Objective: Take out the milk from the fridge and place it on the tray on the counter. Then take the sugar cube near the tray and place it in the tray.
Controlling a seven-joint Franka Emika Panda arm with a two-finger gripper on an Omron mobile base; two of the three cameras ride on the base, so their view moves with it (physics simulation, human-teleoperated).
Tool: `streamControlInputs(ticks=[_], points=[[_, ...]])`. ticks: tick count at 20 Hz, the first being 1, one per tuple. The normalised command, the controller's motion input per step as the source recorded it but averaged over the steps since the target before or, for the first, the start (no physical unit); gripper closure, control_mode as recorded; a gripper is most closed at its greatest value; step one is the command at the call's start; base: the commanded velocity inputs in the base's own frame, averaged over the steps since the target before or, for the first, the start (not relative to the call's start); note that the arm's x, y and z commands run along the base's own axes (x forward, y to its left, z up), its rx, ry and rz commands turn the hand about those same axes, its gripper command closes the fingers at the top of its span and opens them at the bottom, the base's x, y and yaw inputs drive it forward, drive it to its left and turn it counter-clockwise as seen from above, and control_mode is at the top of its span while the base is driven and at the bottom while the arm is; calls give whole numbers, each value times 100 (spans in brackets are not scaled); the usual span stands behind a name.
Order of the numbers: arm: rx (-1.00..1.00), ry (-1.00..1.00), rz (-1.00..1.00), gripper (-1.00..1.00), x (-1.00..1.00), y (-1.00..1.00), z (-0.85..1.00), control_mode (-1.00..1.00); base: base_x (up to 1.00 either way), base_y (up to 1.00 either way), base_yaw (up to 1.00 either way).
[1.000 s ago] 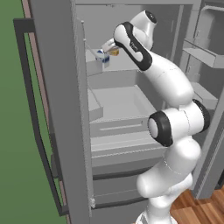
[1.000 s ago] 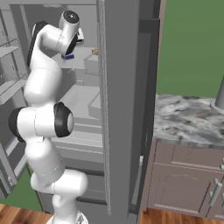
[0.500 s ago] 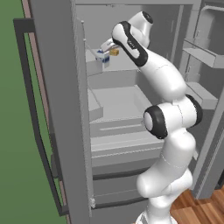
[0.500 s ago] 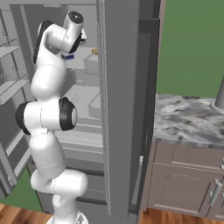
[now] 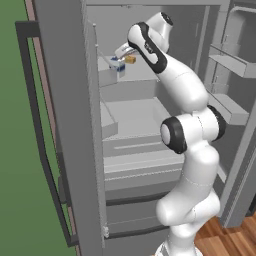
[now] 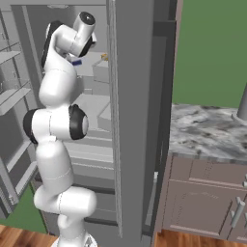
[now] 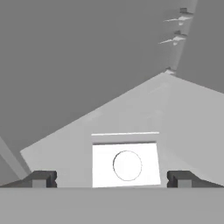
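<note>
Left base view: the white arm rises from the lower right and bends up into the open fridge [image 5: 75, 125], whose long black handle runs down the left of the frame. The gripper [image 5: 121, 54] sits at upper centre, over the top shelf. Just below and beside it stands the milk [image 5: 119, 65], a small white carton with blue markings, and a small orange-tan block [image 5: 130, 59] lies close to its right. The jaws themselves are too small here to judge.

Right base view: the arm fills the left of the frame, its hand at the upper left inside the fridge. A blue patch of the milk [image 6: 76, 62] peeks out beside the wrist. The counter [image 6: 207, 137] lies at centre right, over grey-brown cabinets.

Hand view: the two fingertips [image 7: 41, 179] stand wide apart at the bottom corners. The milk's white top [image 7: 126, 165], with a round cap, sits between them at lower centre, touching neither.
</note>
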Motion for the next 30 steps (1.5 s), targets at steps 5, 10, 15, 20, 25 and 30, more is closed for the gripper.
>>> streamControlInputs(ticks=[5, 10, 15, 20, 25, 30], points=[[0, 0, 1, -100, 0, 23, 0, -100, 0, 0, 0], [-1, 0, 2, -100, 0, 9, 0, -100, 0, 0, 0], [0, 0, 4, -100, 0, 0, 0, -100, 0, 0, 0], [0, 0, 4, -100, 0, 0, -4, -100, 0, 0, 0], [0, 0, 4, -100, 6, 0, -11, -100, 0, 0, 0], [0, 0, 0, -100, 10, -1, -4, -100, 0, 0, 0]])
